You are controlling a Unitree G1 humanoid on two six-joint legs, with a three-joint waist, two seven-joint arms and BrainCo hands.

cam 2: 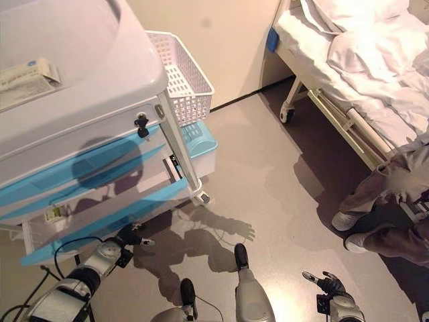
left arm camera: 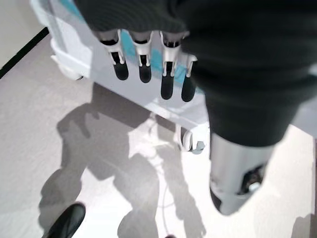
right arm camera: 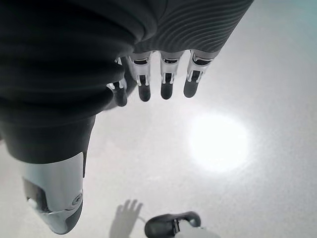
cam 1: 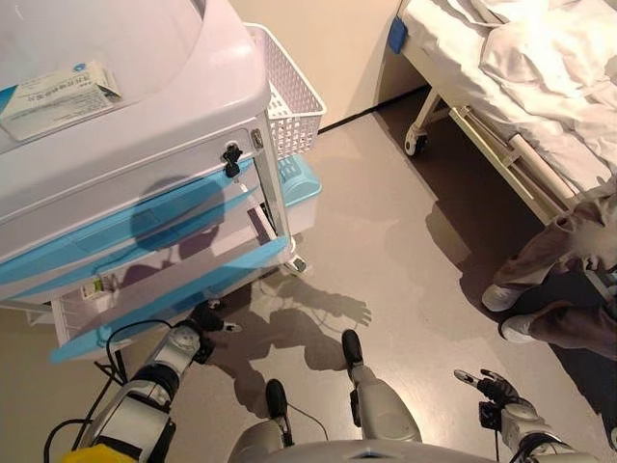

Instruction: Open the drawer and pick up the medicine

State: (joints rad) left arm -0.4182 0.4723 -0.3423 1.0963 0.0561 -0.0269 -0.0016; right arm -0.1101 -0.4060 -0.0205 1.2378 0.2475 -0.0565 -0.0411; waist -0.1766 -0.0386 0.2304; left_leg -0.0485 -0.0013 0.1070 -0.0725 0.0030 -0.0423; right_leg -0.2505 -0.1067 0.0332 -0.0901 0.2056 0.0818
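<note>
Medical cart (cam 1: 145, 135), white with blue drawer fronts, stands at the robot's left. A drawer (cam 1: 164, 289) low on the cart is pulled partway out; blue front tilted, inside largely visible from the head views. A small label or packet (cam 1: 93, 288) shows at its near-left edge; cannot tell what it is.

Medicine box (cam 1: 58, 98), white with blue print, lies flat on the cart's top, toward the far-left side. It is well apart from both hands and much higher than either.

Left hand (cam 1: 207, 318) hangs low, just in front of the open drawer's blue front and near the cart's caster (left arm camera: 190, 144). In the left wrist view its fingers (left arm camera: 143, 67) hang straight and relaxed, spread in a row, holding nothing.

Right hand (cam 1: 492, 388) hangs at the robot's right over bare floor (cam 1: 386, 231), well apart from the cart. Right wrist view: fingers (right arm camera: 166, 79) straight, loose, empty.

White plastic basket (cam 1: 286, 92) hangs on the cart's right side, a blue bin (cam 1: 299, 183) below it. Hospital bed (cam 1: 521, 87) with white bedding at far right; a person's legs and white shoes (cam 1: 506, 309) beside it.
</note>
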